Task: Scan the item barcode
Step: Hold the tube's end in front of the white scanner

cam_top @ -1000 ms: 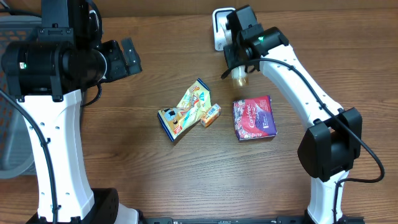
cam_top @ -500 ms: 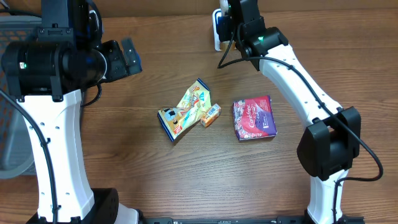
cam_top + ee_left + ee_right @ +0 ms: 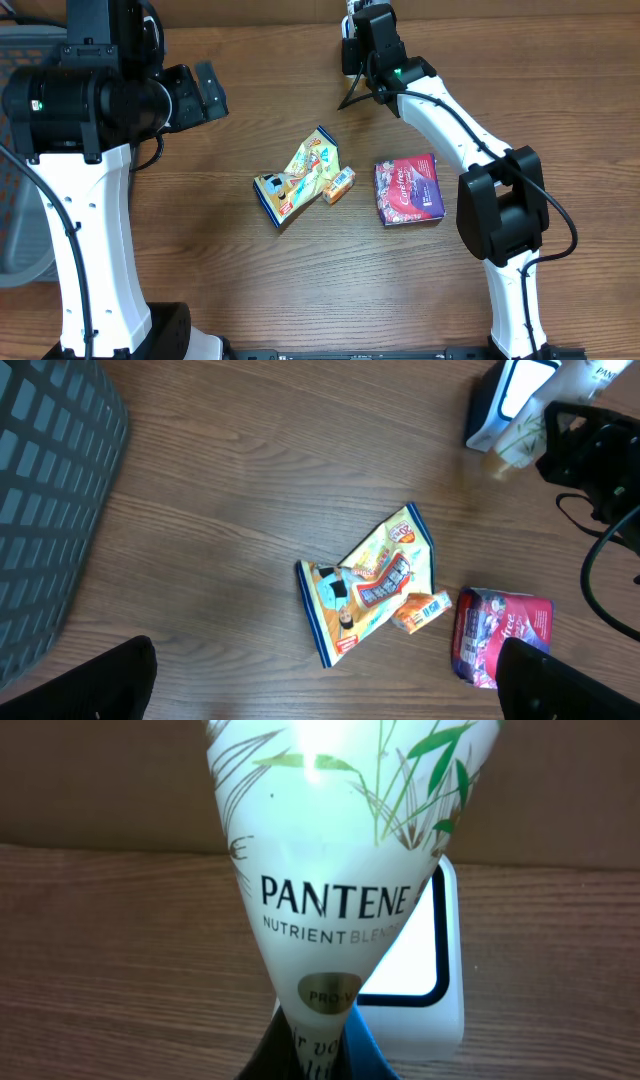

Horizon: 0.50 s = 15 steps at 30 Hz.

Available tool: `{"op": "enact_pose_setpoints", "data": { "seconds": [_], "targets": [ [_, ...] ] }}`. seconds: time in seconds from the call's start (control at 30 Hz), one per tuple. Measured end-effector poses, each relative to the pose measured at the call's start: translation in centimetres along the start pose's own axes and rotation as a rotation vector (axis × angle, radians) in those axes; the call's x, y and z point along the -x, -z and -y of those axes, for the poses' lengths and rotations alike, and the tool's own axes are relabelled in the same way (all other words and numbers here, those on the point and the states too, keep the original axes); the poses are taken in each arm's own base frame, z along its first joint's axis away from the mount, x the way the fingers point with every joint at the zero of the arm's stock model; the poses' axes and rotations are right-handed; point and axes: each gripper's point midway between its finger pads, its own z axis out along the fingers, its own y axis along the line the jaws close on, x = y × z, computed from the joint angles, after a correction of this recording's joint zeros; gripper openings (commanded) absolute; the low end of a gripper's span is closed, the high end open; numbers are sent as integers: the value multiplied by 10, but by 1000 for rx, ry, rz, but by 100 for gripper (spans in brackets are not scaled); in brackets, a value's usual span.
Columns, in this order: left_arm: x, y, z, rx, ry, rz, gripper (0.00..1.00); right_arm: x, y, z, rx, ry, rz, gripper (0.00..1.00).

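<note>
Jaws of right gripper (image 3: 318,1058) tight on Pantene tube (image 3: 335,870) near scanner (image 3: 428,975) — left gripper (image 3: 203,88) wide apart, empty

Overhead: straight down, whole table (image 3: 250,290). Left wrist: high, tilted down, wide; shares snack packet (image 3: 370,585), purple pack (image 3: 500,635) with overhead. Right wrist: very near bottle (image 3: 330,870), tilted down, facing scanner (image 3: 425,970) at far edge.

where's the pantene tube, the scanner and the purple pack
pantene tube (image 3: 330,840), right wrist view, on its white front above the logo
scanner (image 3: 422,955), right wrist view, on its lit window
purple pack (image 3: 408,190), overhead view, middle of its top face
</note>
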Motion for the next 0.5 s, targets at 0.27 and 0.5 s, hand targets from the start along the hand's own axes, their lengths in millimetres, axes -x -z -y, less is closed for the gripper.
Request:
{"op": "enact_pose_setpoints", "data": {
  "seconds": [0.27,0.5],
  "targets": [
    [0,0,0,0,0,0,100,-4,0,1,-4,-13,-15,4],
    [0,0,0,0,0,0,100,-1,0,1,-2,-31,-6,4]
  ]
}}
